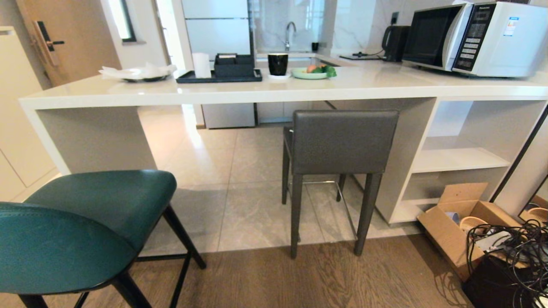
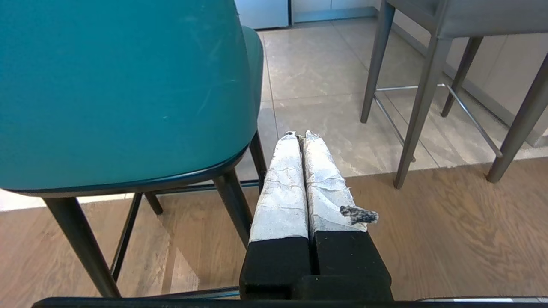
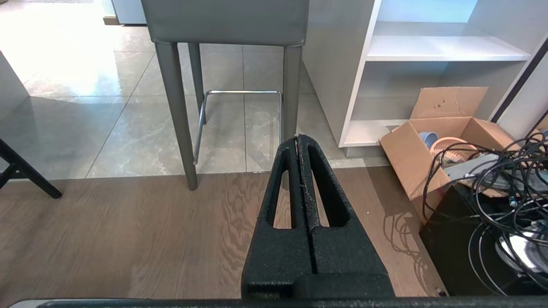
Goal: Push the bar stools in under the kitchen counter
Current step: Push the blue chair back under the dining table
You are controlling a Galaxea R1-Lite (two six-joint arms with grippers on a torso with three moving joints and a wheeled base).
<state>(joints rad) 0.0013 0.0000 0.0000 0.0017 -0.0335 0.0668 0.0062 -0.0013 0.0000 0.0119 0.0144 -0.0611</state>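
Kitchen with pale tile giving way to wood plank floor; long white kitchen counter (image 1: pixel 274 92) across the far side, microwave (image 1: pixel 475 36) on top at 2 o'clock. Grey stool (image 1: pixel 340 149) already tucked part-way under the slab, back just below the edge, rear legs on the tile-wood seam. Teal stool (image 1: pixel 85 226) well out from the counter at 8 o'clock, seat turned askew, probably the first to push. Left gripper (image 2: pixel 299 136) pressed together, empty, just beside the teal seat back at its 3 o'clock. Right gripper (image 3: pixel 298 139) pressed together, empty, aimed toward the grey stool's legs, near but apart. Cardboard box (image 1: pixel 460 222) and cables at 4 o'clock, clear of both paths.
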